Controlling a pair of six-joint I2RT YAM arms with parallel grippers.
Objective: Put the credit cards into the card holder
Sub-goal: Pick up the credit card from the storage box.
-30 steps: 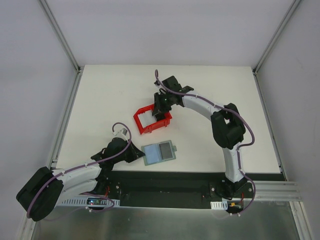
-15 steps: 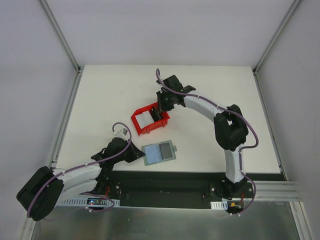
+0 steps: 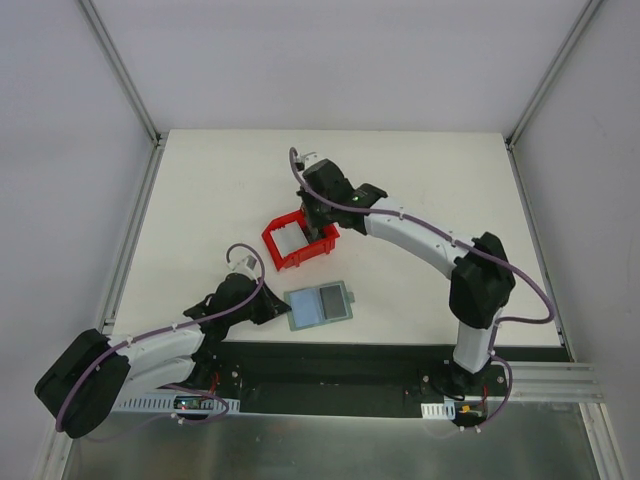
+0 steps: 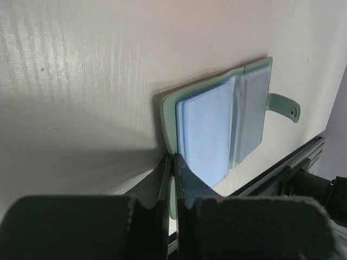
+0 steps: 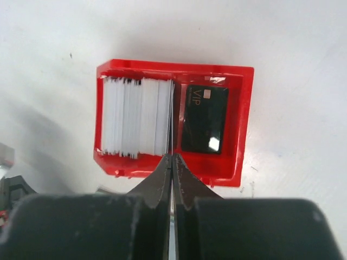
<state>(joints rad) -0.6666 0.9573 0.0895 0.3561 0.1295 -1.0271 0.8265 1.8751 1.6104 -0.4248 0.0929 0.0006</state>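
We had zero cards [image 5: 135, 116] loaded: all sat in bin [image 5: 245, 119]. Holder [image 3: 318, 305] lay open just bases-side of bin. Left gripper [image 4: 173, 162] clamped holder's cover. Right gripper [image 5: 172, 157] was closed at the cards in bin, grip unconfirmed.

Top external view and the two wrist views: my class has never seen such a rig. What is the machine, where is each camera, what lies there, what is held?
The robot's left arm and right arm stand at a white table's near edge. The top view looks down from above; each wrist view comes from a camera on that wrist. On the table: an open green card holder and a red bin of credit cards, mostly pale, one black card. The left gripper is shut on the card holder's cover. The right gripper is shut, apparently pinching one pale card edge-on.
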